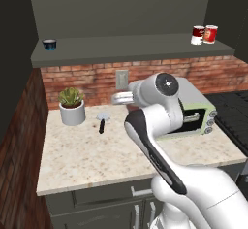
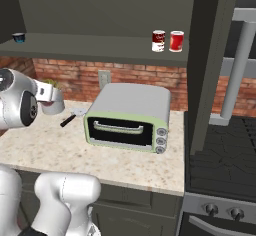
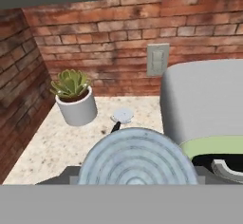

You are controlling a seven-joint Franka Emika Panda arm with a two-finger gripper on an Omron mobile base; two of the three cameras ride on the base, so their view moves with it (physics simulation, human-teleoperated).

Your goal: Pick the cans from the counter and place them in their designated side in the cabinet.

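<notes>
Up on the cabinet shelf, toward 2 o'clock in the left base view, a dark red and white can stands beside a brighter red can. Right up against the hand camera at 6 o'clock is the ribbed grey top of a second can, which the end effector looks to be clenching, though its fingertips are hidden so I can't really tell. Beyond it on the worktop are a plant at 10 o'clock and a toaster oven at 3.

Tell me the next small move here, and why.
Probably raise the gripper, with the can it seems to hold, up and right toward the shelf's right end. The can sits close in the hand view, above the counter. The dark red and white can stands at that end beside a brighter red can; the blue bowl occupies the left end.
</notes>
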